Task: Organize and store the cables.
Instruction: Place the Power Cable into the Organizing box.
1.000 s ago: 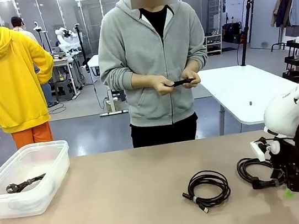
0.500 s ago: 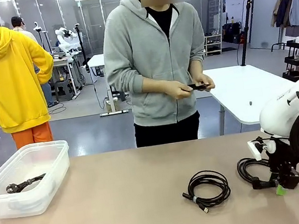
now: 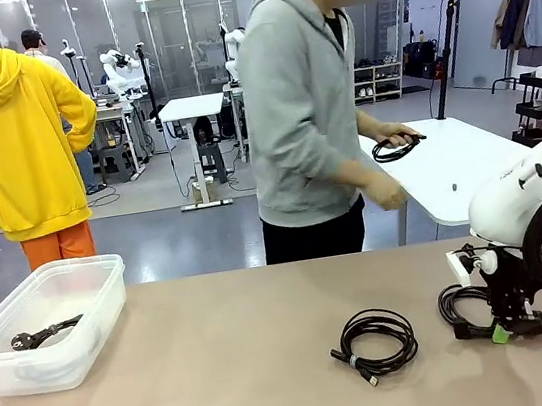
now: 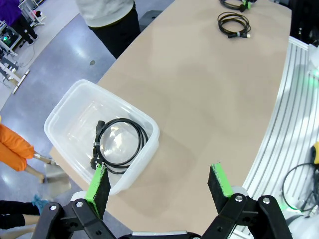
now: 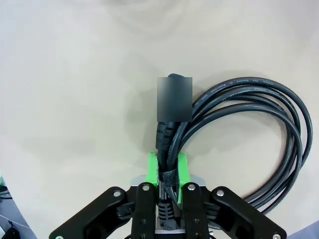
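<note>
- Our right gripper is clenched on the strapped neck of a coiled cable, just beside its plug. The coil lies flat on the table, at its right side.
- We judge the step in hand to be the pick-up: the grip is made, the lift not yet done. The next move calls for a clean lift and a long carry left to the clear bin, with the loops hanging free.
- Our left gripper hangs spread wide and empty high up to the near side of the bin, where one coil already lies.
- A second coil lies mid-table. At the far side, the person's hand holds another.
</note>
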You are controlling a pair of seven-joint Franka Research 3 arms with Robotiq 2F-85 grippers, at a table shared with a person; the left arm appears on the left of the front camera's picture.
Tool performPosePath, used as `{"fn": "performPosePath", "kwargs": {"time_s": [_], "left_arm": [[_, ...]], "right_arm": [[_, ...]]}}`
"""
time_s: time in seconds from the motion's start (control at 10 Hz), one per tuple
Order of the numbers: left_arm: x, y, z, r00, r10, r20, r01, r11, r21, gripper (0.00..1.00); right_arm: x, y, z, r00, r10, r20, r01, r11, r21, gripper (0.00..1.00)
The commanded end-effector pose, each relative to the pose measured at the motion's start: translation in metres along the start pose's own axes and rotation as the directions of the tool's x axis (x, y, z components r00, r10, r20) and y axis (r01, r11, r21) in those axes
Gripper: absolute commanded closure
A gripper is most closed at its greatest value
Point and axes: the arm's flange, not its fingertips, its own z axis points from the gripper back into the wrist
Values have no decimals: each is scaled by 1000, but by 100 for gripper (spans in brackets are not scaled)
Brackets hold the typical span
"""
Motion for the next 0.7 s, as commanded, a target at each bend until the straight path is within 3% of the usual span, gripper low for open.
{"fn": "performPosePath", "kwargs": {"time_s": [0.0, 0.3, 0.6], "left_arm": [[3, 1, -1, 1000, -4, -17, 4, 1000, 16, 0], [3, 1, -1, 1000, -4, -17, 4, 1000, 16, 0], [3, 1, -1, 1000, -4, -17, 4, 1000, 16, 0]], "right_arm": [[11, 3, 22, 1000, -24, -11, 24, 999, -35, 100], [47, 17, 87, 999, -19, 29, 20, 999, -39, 100], [102, 31, 111, 1000, -6, 6, 6, 1000, -16, 100]]}}
